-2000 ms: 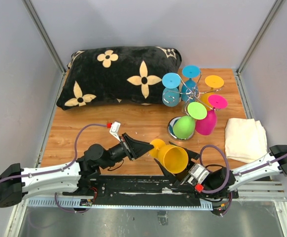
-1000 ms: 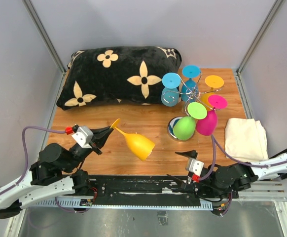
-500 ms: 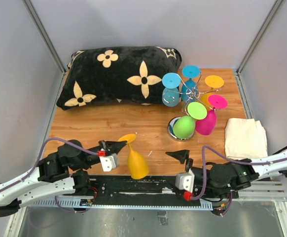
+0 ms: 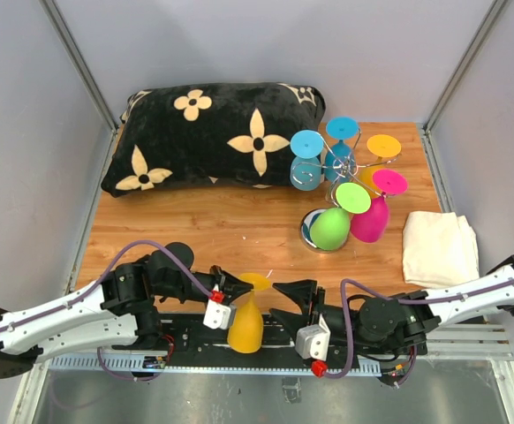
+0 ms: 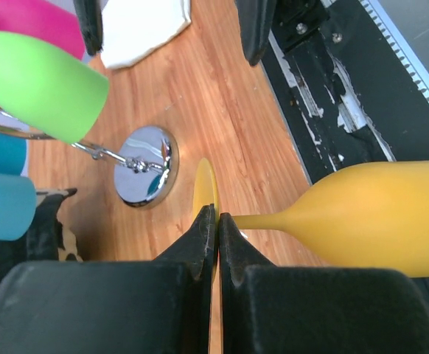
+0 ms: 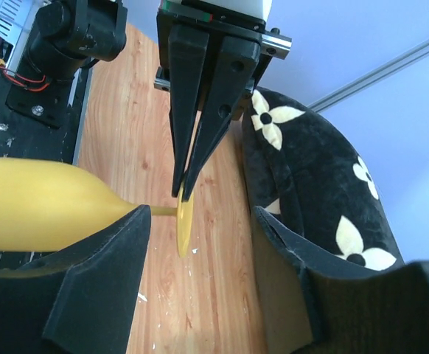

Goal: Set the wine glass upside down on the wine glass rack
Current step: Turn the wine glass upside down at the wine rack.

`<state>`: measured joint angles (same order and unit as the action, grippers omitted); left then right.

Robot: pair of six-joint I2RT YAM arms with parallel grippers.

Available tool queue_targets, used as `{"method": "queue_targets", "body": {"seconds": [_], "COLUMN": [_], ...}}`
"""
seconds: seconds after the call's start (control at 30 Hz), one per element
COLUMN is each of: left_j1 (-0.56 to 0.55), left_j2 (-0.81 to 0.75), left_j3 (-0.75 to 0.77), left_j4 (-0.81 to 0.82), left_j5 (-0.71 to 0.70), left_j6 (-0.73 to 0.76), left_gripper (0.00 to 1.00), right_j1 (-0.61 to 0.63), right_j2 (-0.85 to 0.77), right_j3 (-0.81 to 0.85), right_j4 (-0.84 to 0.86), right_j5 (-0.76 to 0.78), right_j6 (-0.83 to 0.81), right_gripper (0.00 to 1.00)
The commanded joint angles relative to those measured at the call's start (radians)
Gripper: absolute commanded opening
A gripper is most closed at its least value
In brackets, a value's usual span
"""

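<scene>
So the left gripper (image 4: 230, 284) is clamped on the yellow wine glass (image 4: 245, 325) by its foot, bowl pointing near, with the half-open right gripper (image 4: 275, 300) just to its right, facing the stem.

The left arm (image 4: 71, 322) and the right arm (image 4: 460, 299) share one build: white boxy link shells joined by black rounded joint housings, bolted at either end of the black mounting rail (image 4: 257, 340). A purple cable (image 4: 120, 258) loops along each arm. Above the rail's middle, each wrist carries a small white camera block (image 4: 217, 314) with a red spot. The left gripper (image 5: 216, 215) has black wedge-shaped fingers. The right gripper (image 4: 275, 299) has broad matte black fingers (image 6: 104, 273) with rounded edges.
</scene>
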<state>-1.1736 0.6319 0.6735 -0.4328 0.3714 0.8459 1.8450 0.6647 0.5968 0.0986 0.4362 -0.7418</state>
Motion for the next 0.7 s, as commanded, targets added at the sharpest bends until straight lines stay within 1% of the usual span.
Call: {"method": "queue_targets", "body": {"seconds": [0.0,0.13,0.23,0.37,0.43,0.57,0.67], "left_j1": [-0.005,-0.005,-0.005,-0.006,-0.005,-0.005,-0.006], "left_j2": [0.012,0.02,0.025,0.029,0.026,0.023,0.022], "left_j3": [0.011,0.017,0.022,0.025,0.02,0.015,0.02], "left_j4": [0.09,0.105,0.104,0.088,0.085,0.082,0.091], "left_j5": [0.043,0.026,0.031,0.027,0.014,0.008,0.01], "left_j6": [0.05,0.073,0.085,0.095,0.104,0.111,0.108], "left_gripper": [0.0,0.01,0.0,0.01,0.01,0.01,0.01], "right_j1": [-0.004,-0.033,-0.076,-0.141,-0.187,-0.286,-0.311], "right_j2": [0.023,0.077,0.108,0.141,0.152,0.155,0.157], "right_j3": [-0.014,-0.002,0.003,0.018,0.022,0.01,-0.008], "right_j4": [0.099,0.036,0.031,0.044,0.043,0.047,0.054], "right_j5": [0.002,-0.036,-0.048,-0.058,-0.079,-0.159,-0.181], "right_j6": [-0.01,0.038,0.068,0.069,0.076,0.107,0.109], "right_gripper": [0.57,0.57,0.56,0.55,0.52,0.44,0.42]}}
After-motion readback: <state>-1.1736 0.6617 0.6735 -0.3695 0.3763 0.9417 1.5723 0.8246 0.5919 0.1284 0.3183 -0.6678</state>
